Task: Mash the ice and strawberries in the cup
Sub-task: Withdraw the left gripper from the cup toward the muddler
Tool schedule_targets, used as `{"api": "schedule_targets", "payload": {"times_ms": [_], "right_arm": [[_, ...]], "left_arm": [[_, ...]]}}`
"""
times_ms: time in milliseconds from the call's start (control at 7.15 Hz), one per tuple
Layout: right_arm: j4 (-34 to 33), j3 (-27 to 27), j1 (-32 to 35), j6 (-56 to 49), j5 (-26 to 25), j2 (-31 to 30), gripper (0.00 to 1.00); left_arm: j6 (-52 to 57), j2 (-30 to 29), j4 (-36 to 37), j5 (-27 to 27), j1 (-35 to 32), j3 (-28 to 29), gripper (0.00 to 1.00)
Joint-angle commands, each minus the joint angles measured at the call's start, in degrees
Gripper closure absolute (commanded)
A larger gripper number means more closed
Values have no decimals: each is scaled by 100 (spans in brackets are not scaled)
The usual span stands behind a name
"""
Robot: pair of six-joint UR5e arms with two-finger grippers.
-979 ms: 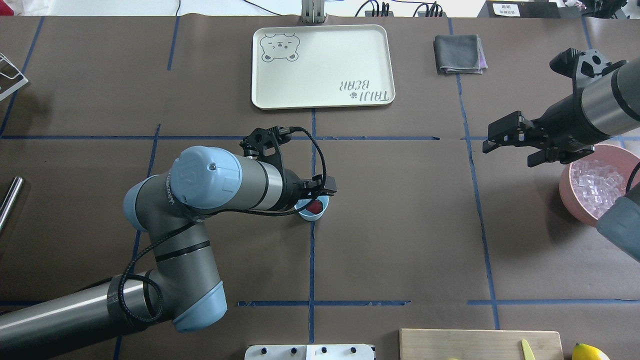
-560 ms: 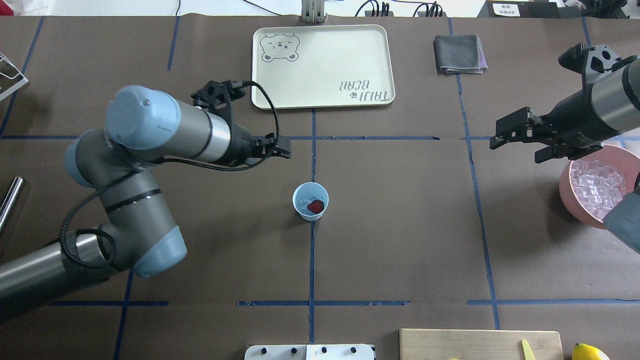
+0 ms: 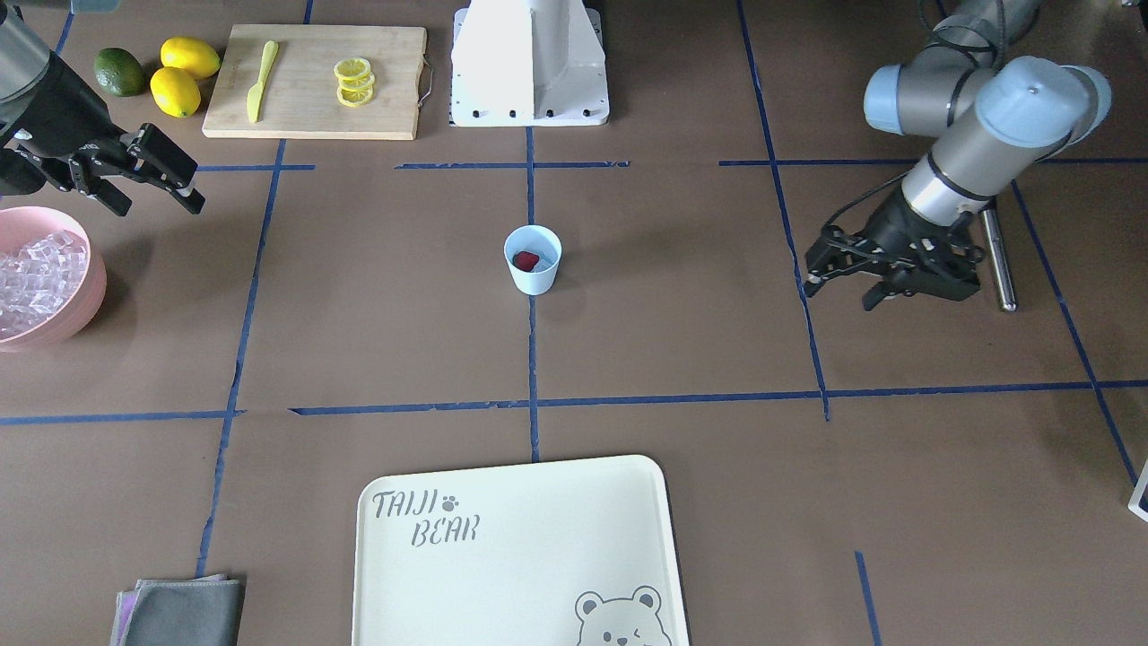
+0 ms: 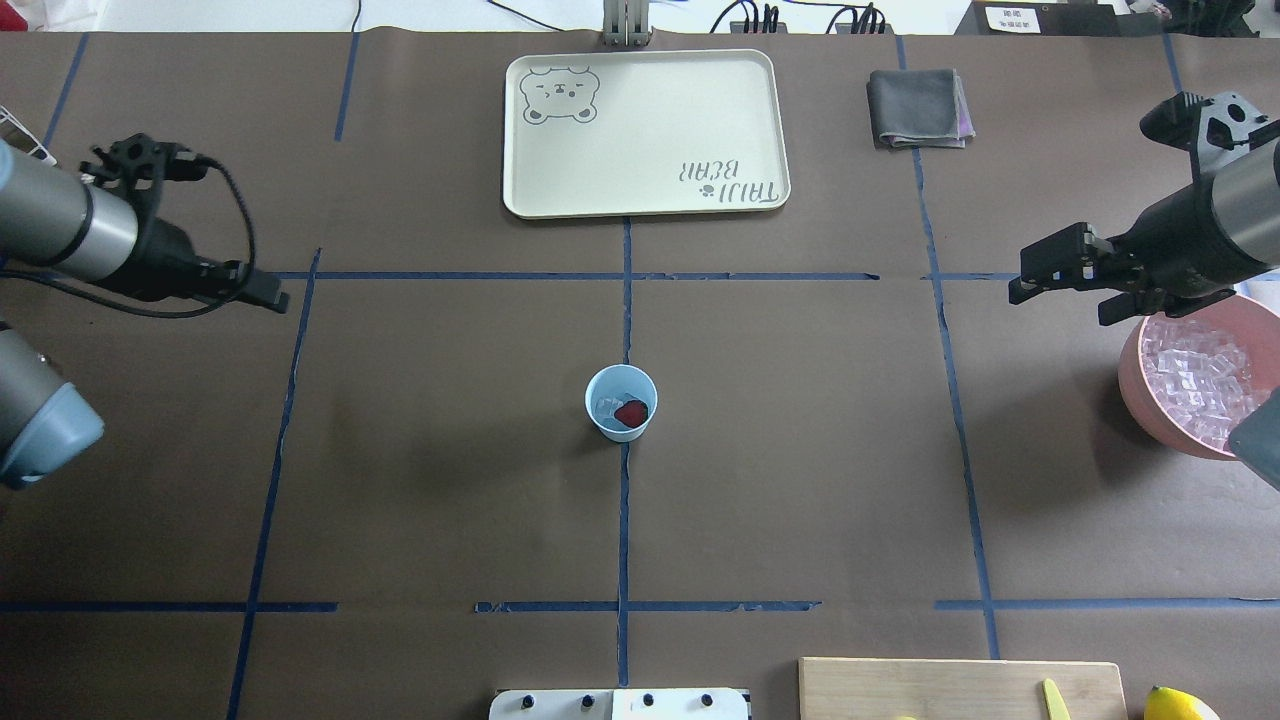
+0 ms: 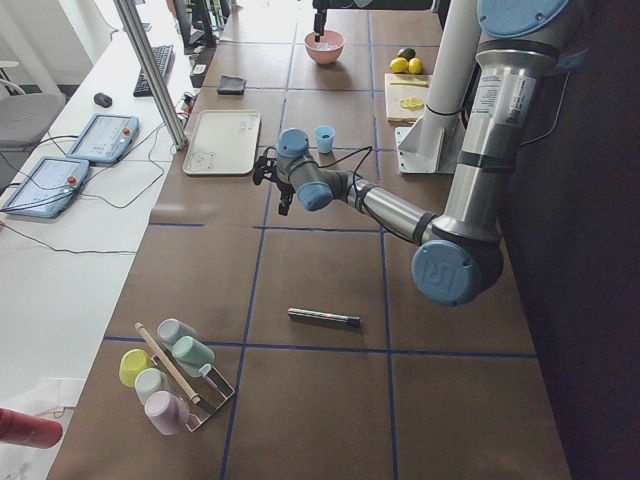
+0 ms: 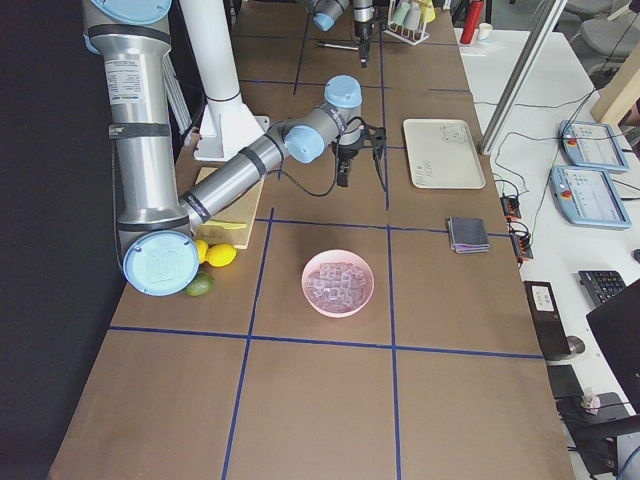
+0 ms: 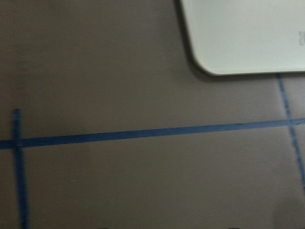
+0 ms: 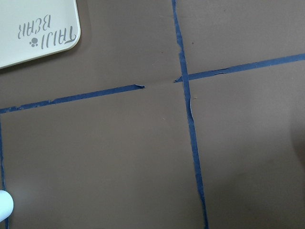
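Note:
The light-blue cup [image 4: 603, 381] stands upright at the table's middle, also in the front-facing view [image 3: 538, 278]. A red strawberry [image 4: 631, 412] lies inside it beside clear ice [image 4: 605, 406]. More ice [image 4: 1195, 375] fills the pink bowl [image 4: 1135, 395] at the right edge. My left gripper [image 4: 268, 293] is far left of the cup, low over the table, open and empty in the front-facing view [image 3: 841, 294]. My right gripper [image 4: 1060, 305] is open and empty, just left of the pink bowl.
A cream tray [image 4: 645, 130] and a folded grey cloth [image 4: 918, 107] lie at the back. A metal rod [image 3: 995, 260] lies on the table by my left arm. A cutting board [image 3: 314, 108] with lemon slices and a knife, plus lemons [image 3: 188, 76], sit near my base.
My left gripper has left its place over the cup and swung far to the left. The strawberry stays in the cup. My right gripper has drawn back slightly to the right.

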Motion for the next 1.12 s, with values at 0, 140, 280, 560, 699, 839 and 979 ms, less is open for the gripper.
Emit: {"api": "schedule_targets", "payload": {"times_ms": [0, 140, 280, 560, 699, 839, 979], "right_arm": [[0, -6, 15, -7, 1, -3, 0], [0, 3, 85, -16, 1, -21, 0], [-17, -6, 138, -94, 9, -29, 0], [-26, -6, 156, -279, 1, -117, 0], [-26, -15, 156, -279, 1, -126, 0], [-17, -32, 147, -279, -43, -126, 0], [-17, -59, 147, -279, -52, -117, 0]], "left_arm": [[669, 668, 381, -69, -304, 81, 13], [844, 765, 618, -86, -461, 90, 13], [1446, 967, 830, -104, -654, 142, 13], [1926, 986, 1393, -488, -919, 536, 13], [1979, 899, 1299, -821, -972, 1086, 13], [1997, 864, 1306, -1173, -972, 1188, 13], [2014, 741, 1263, -1202, -964, 1493, 13]]}}
